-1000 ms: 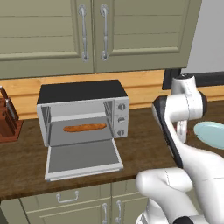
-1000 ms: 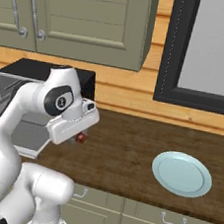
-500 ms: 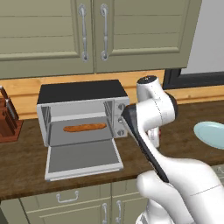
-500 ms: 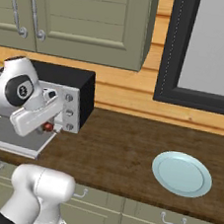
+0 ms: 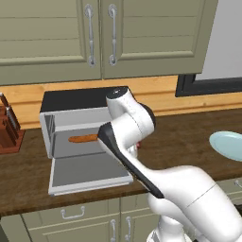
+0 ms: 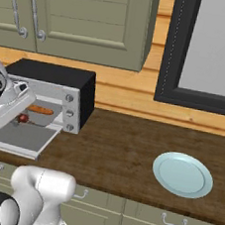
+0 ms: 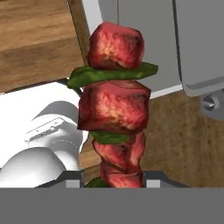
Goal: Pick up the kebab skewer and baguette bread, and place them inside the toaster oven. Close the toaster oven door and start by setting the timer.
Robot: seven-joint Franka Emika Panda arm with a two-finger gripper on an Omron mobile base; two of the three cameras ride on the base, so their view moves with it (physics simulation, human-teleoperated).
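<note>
Kebab skewer, thin stick of red-brown meat chunks and green pepper, clamped in gripper just in front of the open oven.
Left to right: wooden knife block, silver-grey black-topped toaster oven with orange-brown baguette bread already inside, glass toaster oven door dropped flat, pale blue plate well apart at right. Step: loading skewer; next move likely needs carrying it into the cavity beside the loaf, then releasing. Dark wood tabletop, green cabinets, wood-panel wall.
</note>
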